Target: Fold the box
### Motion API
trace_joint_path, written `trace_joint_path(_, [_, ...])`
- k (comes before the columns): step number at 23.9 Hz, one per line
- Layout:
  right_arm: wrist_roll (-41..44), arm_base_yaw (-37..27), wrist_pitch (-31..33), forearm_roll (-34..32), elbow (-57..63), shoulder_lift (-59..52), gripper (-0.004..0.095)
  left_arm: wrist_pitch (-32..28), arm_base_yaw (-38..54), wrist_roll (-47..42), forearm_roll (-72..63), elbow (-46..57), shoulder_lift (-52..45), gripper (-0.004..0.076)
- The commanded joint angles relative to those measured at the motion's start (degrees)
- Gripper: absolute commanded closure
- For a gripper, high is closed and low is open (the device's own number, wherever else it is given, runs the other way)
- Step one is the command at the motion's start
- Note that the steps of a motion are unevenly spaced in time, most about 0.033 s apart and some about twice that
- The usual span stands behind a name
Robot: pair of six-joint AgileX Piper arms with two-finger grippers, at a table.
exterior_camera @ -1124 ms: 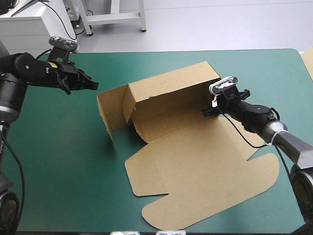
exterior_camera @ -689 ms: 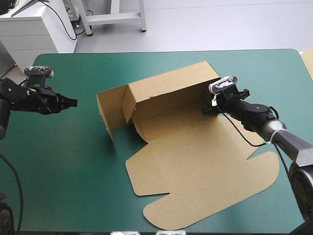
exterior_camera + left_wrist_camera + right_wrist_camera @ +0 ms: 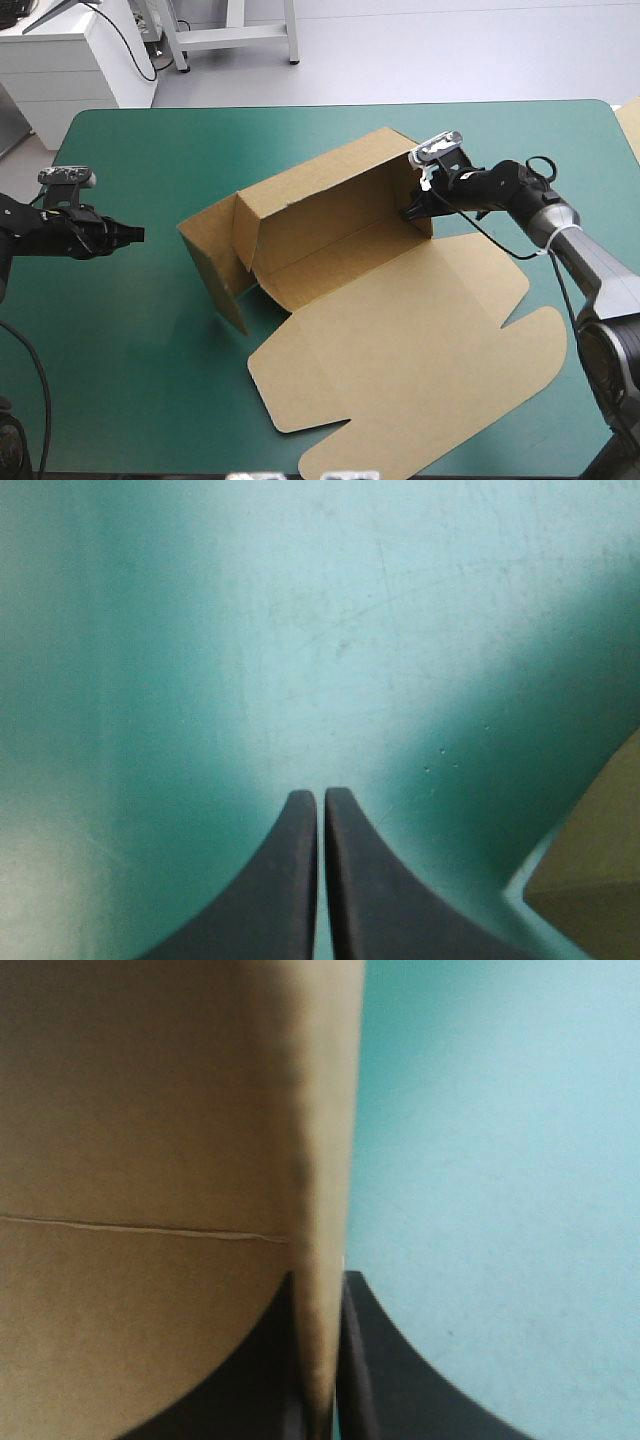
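The box (image 3: pixel 330 225) sat mid-table on the teal-green cover (image 3: pixel 150 150), walls raised, lid flat. The right gripper (image 3: pixel 411 212), clamped on its right end wall, had swung it leftward. The left gripper (image 3: pixel 136 234), closed and empty, had withdrawn. The left end looked untucked.

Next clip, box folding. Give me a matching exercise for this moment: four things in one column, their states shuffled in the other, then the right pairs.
Things
1. left gripper of two black fingers
2. right gripper of two black fingers
3. large brown board lid panel with rounded corners
4. long brown board back wall

States
A. stands raised off the table
B. shut, empty, over bare teal-green cover, apart from the box
C. lies flat on the cover
D. shut on the box's upright right end

Pairs: 1-B, 2-D, 3-C, 4-A
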Motion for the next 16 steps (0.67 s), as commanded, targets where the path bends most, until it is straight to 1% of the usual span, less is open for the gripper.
trace_joint_path(1, [22.8,-0.5,2.9,-11.7,-8.7,-2.9,0.0922,-1.8,0.1,2.1,-5.0,-1.4,-2.1,0.0717])
trace_joint_path(2, [28.7,-0.5,5.1,-14.9,-12.3,-2.9,0.0921,-1.2,0.1,2.9,-6.1,-1.4,-2.1,0.0717])
trace_joint_path(3, [32.4,-0.5,8.0,-16.7,-15.2,-2.9,0.0921,-1.3,0.1,2.9,-6.1,-1.4,-2.1,0.0717])
trace_joint_path(5, [35.6,-0.5,12.4,-19.2,-19.7,-2.9,0.0921,-1.3,0.1,2.9,-6.6,-1.4,-2.1,0.0717])
trace_joint_path(6, [37.6,-0.5,16.1,-21.1,-22.4,-2.9,0.0921,-1.3,0.1,2.9,-6.5,-1.4,-2.1,0.0717])
trace_joint_path(8, [41.9,-0.5,21.0,-22.7,-25.5,-2.9,0.0921,-1.3,0.1,2.9,-6.7,-1.4,-2.1,0.0717])
trace_joint_path(11, [44.4,-0.5,31.0,-25.7,-29.2,-2.9,0.0921,-1.3,0.1,2.9,-8.6,-1.4,-2.1,0.0717])
trace_joint_path(13, [45.4,-0.5,39.6,-29.2,-31.0,-2.9,0.0921,-1.3,0.1,2.9,-9.2,-1.4,-2.1,0.0717])
trace_joint_path(14, [45.4,-0.5,41.0,-30.5,-31.0,-2.9,0.0921,-1.3,0.1,2.9,-9.0,-1.4,-2.1,0.0717])
trace_joint_path(16, [47.1,-0.5,40.8,-31.3,-29.6,-3.3,0.0921,-1.2,0.1,2.6,-8.2,-1.4,-2.1,0.0717])
